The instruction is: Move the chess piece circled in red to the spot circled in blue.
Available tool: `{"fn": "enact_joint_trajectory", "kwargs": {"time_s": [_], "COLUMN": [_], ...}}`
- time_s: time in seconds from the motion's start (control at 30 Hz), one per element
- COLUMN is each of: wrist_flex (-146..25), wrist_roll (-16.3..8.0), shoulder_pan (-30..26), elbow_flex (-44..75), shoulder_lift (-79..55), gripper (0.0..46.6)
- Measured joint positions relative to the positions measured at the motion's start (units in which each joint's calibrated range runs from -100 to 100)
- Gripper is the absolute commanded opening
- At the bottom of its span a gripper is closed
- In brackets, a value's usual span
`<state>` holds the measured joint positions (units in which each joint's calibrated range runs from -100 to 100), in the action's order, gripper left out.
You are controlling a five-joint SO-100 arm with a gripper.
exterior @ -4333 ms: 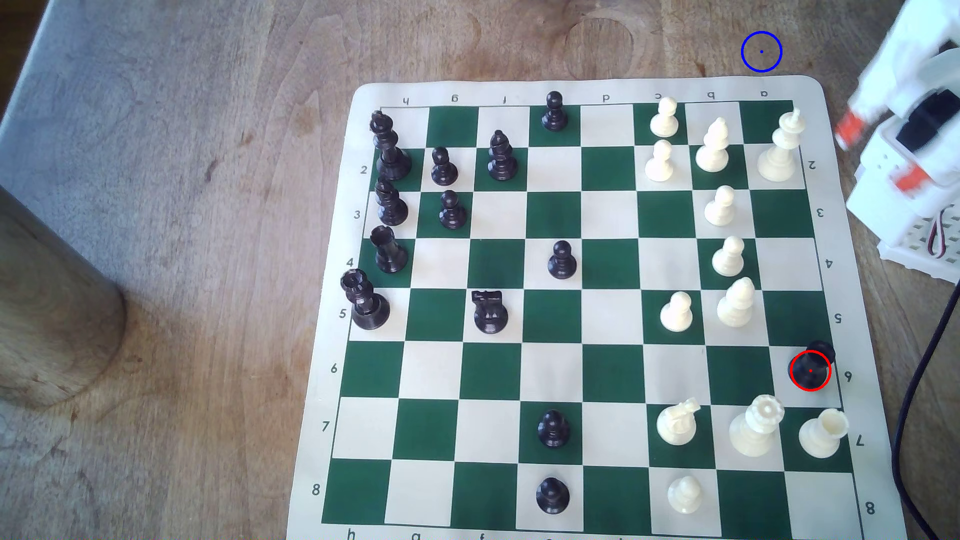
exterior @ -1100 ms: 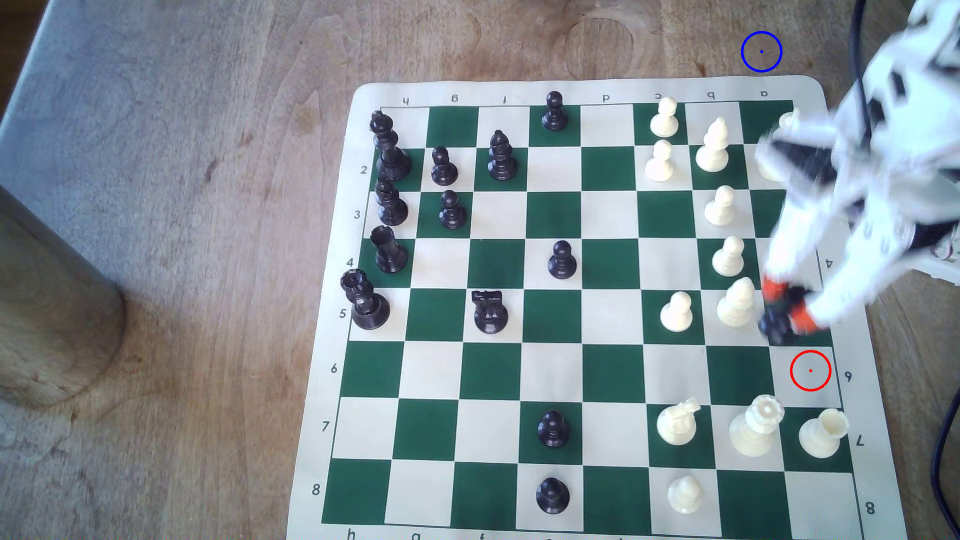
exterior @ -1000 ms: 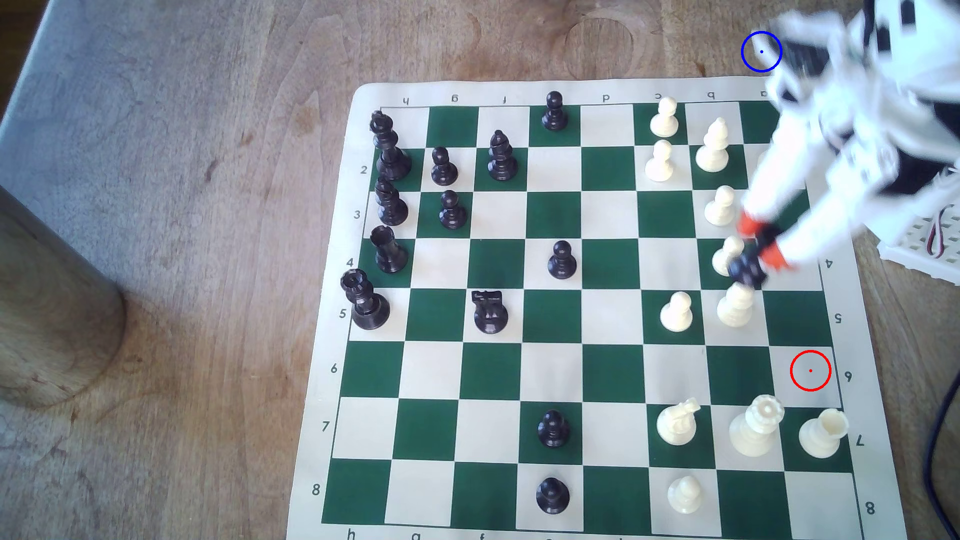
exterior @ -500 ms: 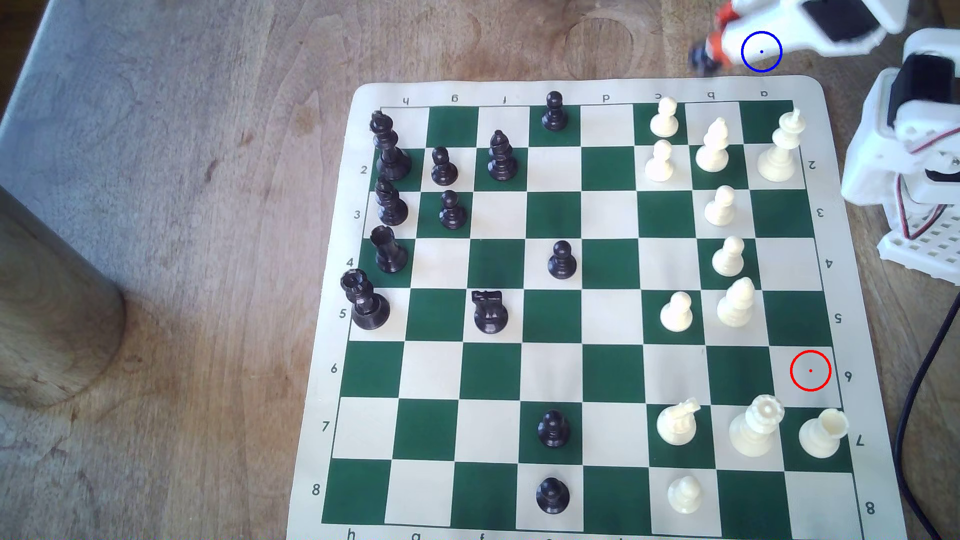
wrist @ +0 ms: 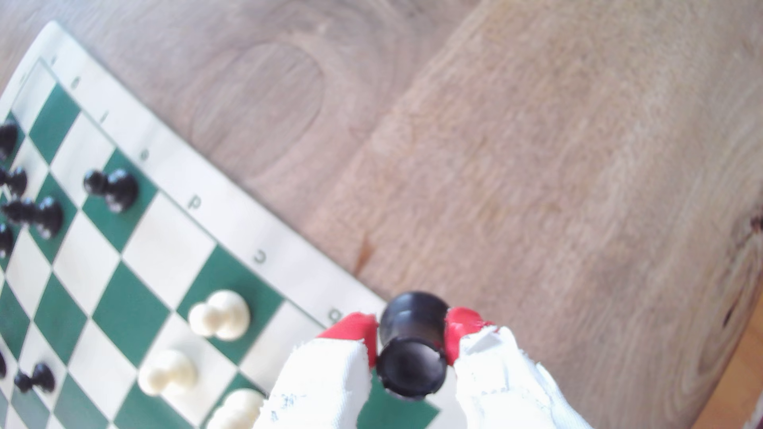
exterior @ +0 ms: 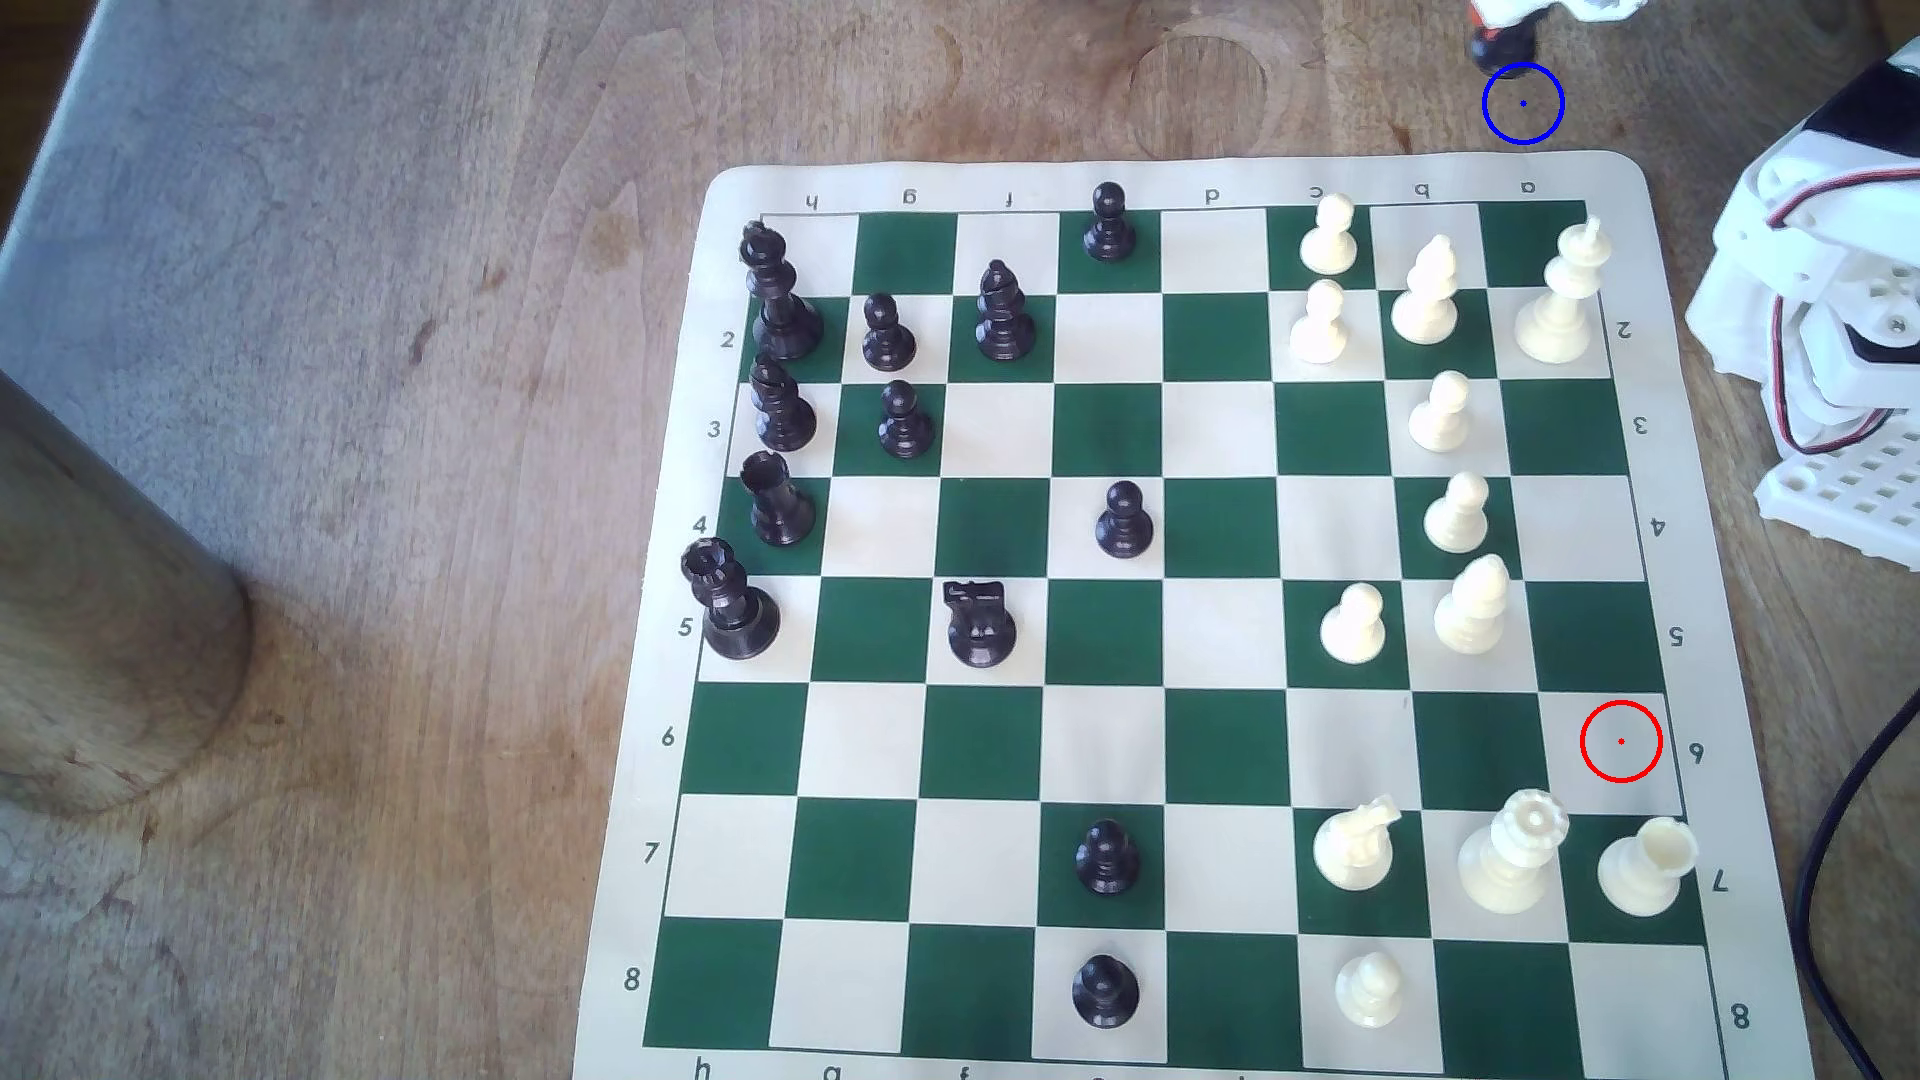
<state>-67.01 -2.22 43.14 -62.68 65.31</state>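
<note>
Table (exterior: 416, 312) bare wood, board (exterior: 1174, 177) laid on it, pieces standing on their squares. Red ring (exterior: 1621, 741) on the board's right edge in the exterior view is vacant. Blue spot (exterior: 1523, 103) sits on wood just beyond the board's far right corner in that view, nothing on it yet.

Step in hand: carry, near its end. My claw (wrist: 413, 334) is clamped on the piece (wrist: 413, 346), red pads (wrist: 351, 328) pressing either side of its waist. In the exterior view the piece (exterior: 1496, 44) hangs at the frame's top edge, just beyond the spot and a touch to its left. Height above the wood is hard to judge there; I think it's off the surface.

Next move, as I judge it: pull back a little toward the board and slightly to the exterior view's right until the base is centred over the blue spot, lower straight, base flat, then release. Risk: letting go tilted tips it.
</note>
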Motion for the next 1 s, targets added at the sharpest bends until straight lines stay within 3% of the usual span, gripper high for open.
{"fn": "enact_joint_trajectory", "kwargs": {"time_s": [0.27,1.0], "wrist_flex": [3.9,13.5], "wrist_roll": [1.3,1.7], "shoulder_pan": [6.5,4.6], "elbow_flex": [-2.2,-3.2], "shoulder_lift": [-6.8,-21.5], "gripper": [0.4,0.4]}}
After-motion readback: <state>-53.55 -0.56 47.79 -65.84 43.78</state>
